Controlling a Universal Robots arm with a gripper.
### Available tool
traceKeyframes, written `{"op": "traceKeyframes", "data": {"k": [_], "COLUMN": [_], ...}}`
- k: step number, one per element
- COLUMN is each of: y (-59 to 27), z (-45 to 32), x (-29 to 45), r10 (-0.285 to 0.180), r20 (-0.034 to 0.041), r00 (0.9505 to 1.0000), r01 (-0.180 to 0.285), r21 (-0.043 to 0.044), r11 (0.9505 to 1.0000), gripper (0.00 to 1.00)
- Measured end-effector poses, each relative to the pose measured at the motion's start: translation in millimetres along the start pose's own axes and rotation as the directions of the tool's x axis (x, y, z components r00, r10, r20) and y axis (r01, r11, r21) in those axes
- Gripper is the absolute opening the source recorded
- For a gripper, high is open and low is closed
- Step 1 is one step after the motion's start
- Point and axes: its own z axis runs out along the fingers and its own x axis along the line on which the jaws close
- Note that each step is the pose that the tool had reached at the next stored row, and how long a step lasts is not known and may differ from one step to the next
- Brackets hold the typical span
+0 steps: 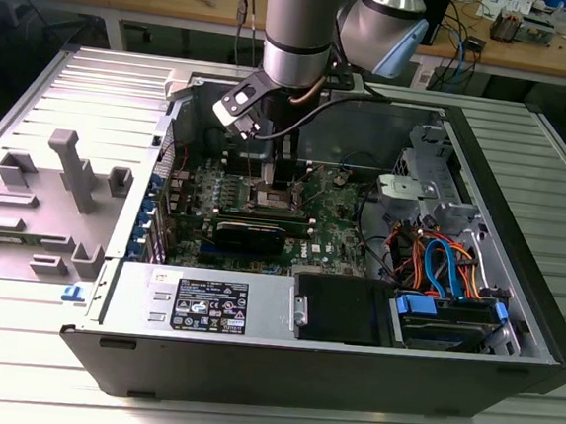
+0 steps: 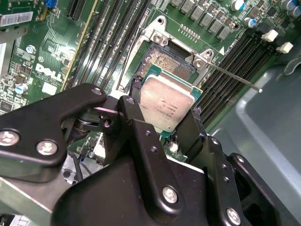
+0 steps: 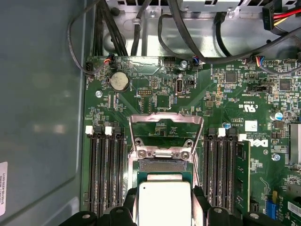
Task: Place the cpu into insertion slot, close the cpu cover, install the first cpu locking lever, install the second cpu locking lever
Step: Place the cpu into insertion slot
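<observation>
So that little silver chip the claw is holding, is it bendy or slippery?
Probably stiff: the cpu is a flat metal-topped square, unbent though the gripper holds only its edges. Perhaps slippery: the top looks smooth. Likely delicate to set down, over the fine contacts of the insertion slot.

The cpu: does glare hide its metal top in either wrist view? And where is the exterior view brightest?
In the first wrist view the cpu top glares almost white; in the second wrist view it is evenly grey with faint print showing; in the exterior view the brightest patch lies on the ribbed table at that view's lower left.
</observation>
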Motion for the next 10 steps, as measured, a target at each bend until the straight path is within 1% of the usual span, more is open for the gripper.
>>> {"op": "traceKeyframes", "data": {"k": [10], "y": [0.0], "z": [0.9], "x": [0.0], "r10": [0.000], "r20": [-0.0002], "r00": [1.0000], "r01": [0.000], "r21": [-0.0001], "r11": [1.0000], "gripper": [0.55]}}
